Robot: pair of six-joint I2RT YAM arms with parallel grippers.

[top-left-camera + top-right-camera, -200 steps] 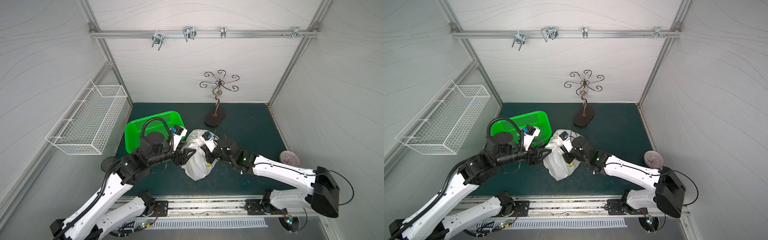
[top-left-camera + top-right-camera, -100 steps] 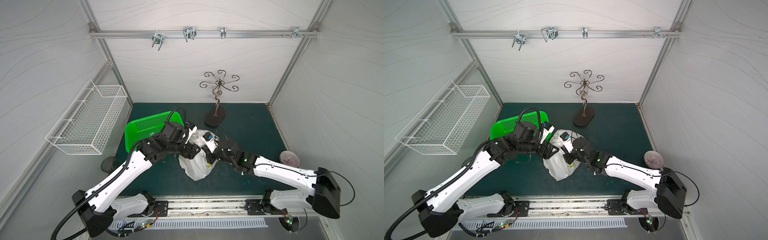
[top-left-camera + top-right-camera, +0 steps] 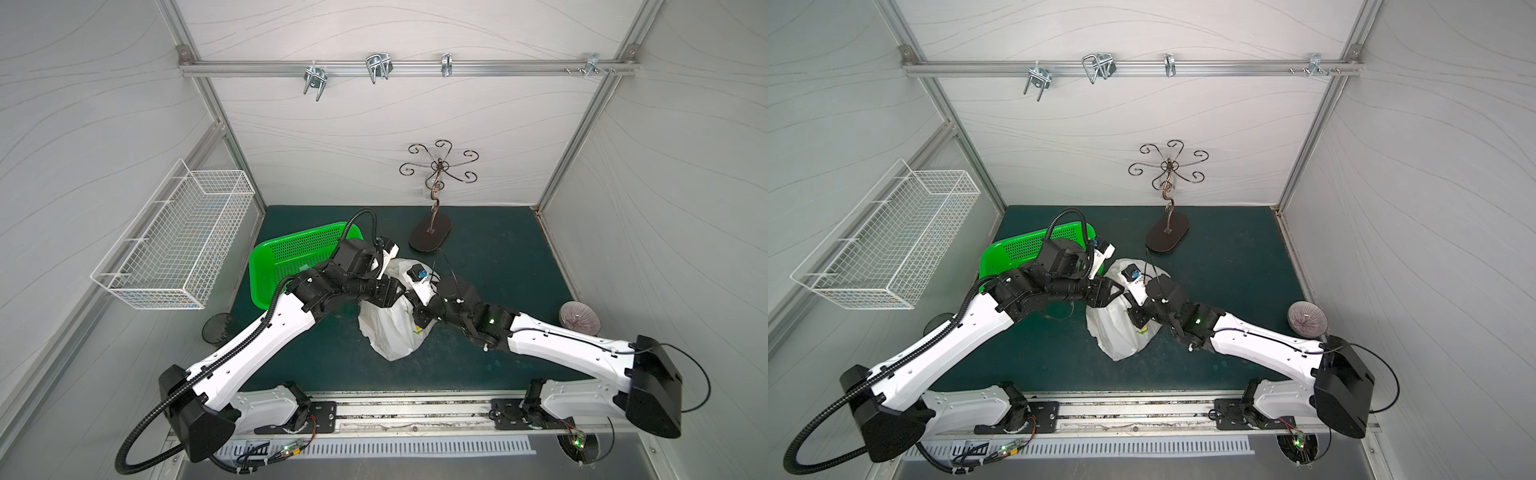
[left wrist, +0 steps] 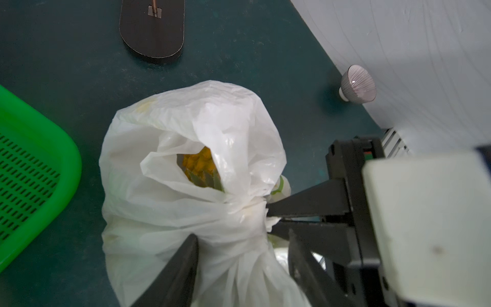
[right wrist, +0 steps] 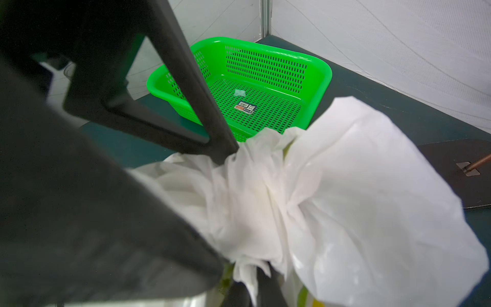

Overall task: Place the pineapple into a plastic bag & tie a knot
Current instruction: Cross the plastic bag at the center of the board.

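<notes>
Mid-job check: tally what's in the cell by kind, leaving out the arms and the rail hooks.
plastic bag: 1
pineapple, inside the bag: 1
baskets: 2 (green basket, wire basket on the wall)
round dishes: 2 (striped bowl, dark dish)
metal stand: 1
Total: 7

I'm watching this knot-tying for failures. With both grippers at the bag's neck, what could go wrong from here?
The right gripper pinches only the edge of the knot; a pull could slip it free. The left gripper, jaws apart, straddles gathered film of the plastic bag; closing there and tugging might tear it. A gap beside the knot shows the pineapple, so the mouth may stay open.
</notes>
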